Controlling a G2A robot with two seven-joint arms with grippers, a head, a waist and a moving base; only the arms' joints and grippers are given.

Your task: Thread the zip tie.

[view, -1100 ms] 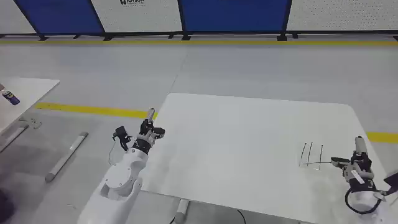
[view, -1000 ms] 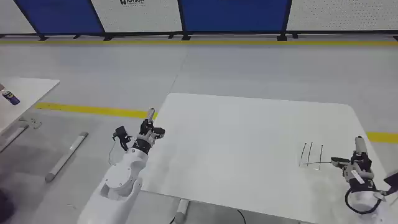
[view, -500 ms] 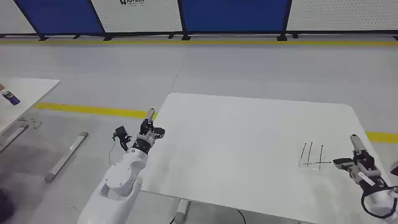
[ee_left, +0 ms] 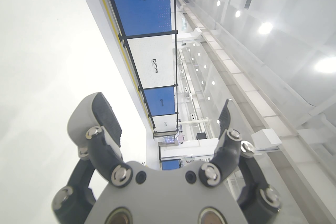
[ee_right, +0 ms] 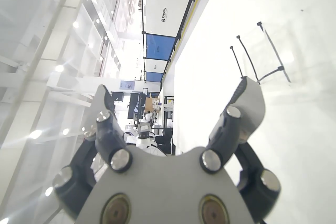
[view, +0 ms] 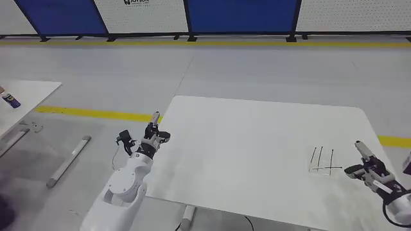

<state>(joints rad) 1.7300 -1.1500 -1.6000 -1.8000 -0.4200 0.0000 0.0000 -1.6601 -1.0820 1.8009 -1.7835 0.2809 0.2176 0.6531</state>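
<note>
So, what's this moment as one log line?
zip ties on table | left gripper open, empty | right gripper open, empty, near ties

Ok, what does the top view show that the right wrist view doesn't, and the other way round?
The top view adds the left gripper, at the edge of the table opposite the ties, and the table's whole outline. The right wrist view adds the small square heads on the black zip ties. Both share the open right gripper beside the ties on the white table.
</note>
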